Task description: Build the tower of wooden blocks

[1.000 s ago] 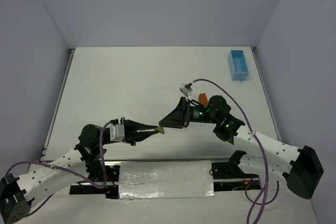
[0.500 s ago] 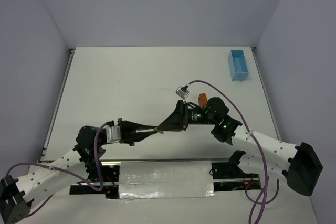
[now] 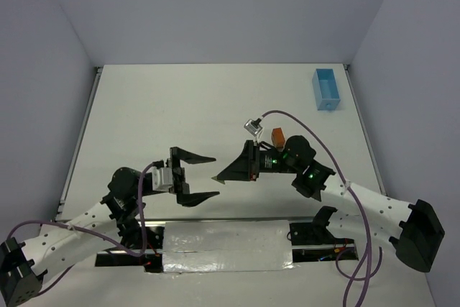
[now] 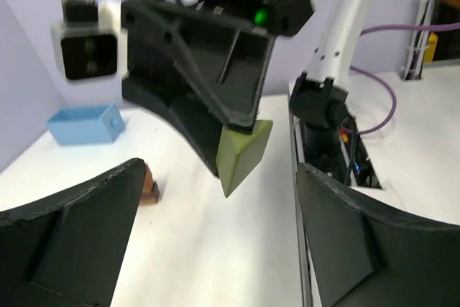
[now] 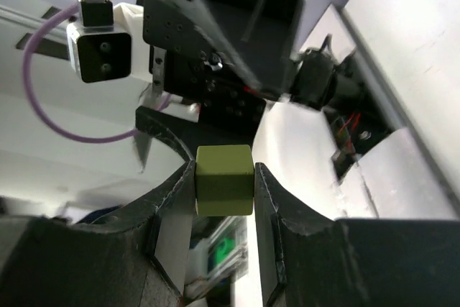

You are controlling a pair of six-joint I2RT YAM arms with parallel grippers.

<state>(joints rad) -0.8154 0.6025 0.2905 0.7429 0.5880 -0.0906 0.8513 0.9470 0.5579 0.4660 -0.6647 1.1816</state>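
Olive-green block (image 4: 243, 150) sits pinched in right gripper (image 5: 224, 186), between left gripper (image 3: 215, 175)'s spread jaws.

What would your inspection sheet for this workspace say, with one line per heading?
Surface: white table, no marks seen.
Job's things: olive-green wooden block held in the air; orange wooden block on the table behind the right arm.
Clutter: light blue rectangular tray near the far right corner.
Grippers: left gripper open, empty; right gripper shut on the olive-green wooden block.
Cables: purple cable along each arm.
Surroundings: plain pale walls on three sides.
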